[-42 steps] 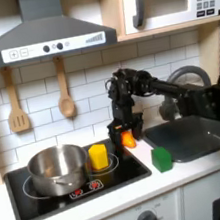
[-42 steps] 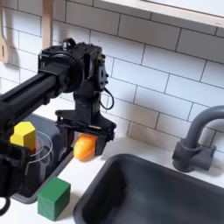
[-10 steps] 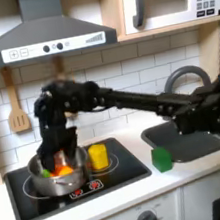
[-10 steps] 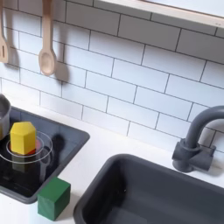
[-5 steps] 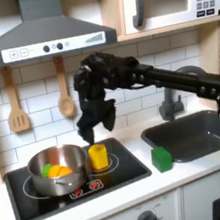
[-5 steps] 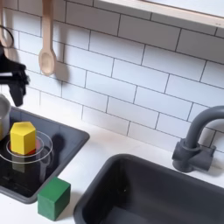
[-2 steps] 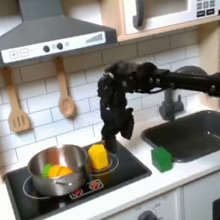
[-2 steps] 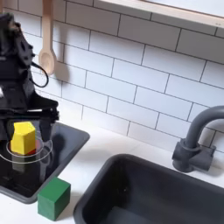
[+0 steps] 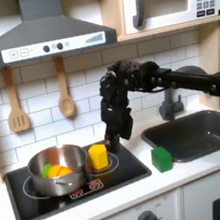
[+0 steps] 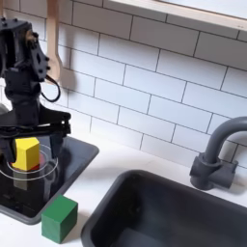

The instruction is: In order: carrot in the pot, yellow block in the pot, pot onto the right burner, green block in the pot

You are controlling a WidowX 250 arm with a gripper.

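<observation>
Open pincer (image 10: 32,130) is beside the yellow block (image 10: 26,153): likely light, rigid; best gripped across its upper sides.

Pincer (image 10: 35,141) jaw state open

You see a shiny steel pot (image 9: 57,169) holding an orange carrot (image 9: 57,172) with a green top. The yellow block (image 10: 26,152) and bright green block (image 10: 59,219) contrast with the black stovetop (image 9: 122,171). Your end effector (image 9: 110,142) is black; the surface (image 10: 96,188) is white, the wall tiles (image 10: 154,87) white with grey grout.
</observation>
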